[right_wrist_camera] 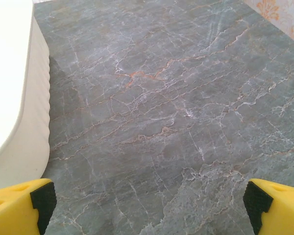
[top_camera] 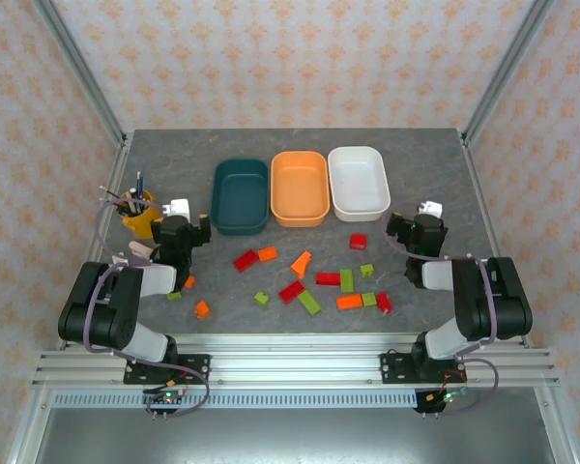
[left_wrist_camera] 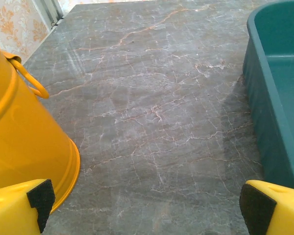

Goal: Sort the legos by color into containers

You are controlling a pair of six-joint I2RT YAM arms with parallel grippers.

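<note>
Several legos in red (top_camera: 246, 260), orange (top_camera: 301, 263) and lime green (top_camera: 309, 303) lie scattered on the grey table between the two arms. Behind them stand three containers in a row: dark teal (top_camera: 241, 195), orange (top_camera: 300, 187) and white (top_camera: 358, 181), all without legos inside. My left gripper (left_wrist_camera: 144, 208) is open over bare table, with the teal container (left_wrist_camera: 274, 98) to its right. My right gripper (right_wrist_camera: 149, 208) is open too, nothing between its pads (right_wrist_camera: 43, 200), and the white container (right_wrist_camera: 14, 98) is at its left.
A yellow cup (top_camera: 138, 215) holding pens stands at the left of the table, close beside the left gripper, and its wall (left_wrist_camera: 19, 147) is just left of the left finger. Metal frame posts and patterned walls border the table.
</note>
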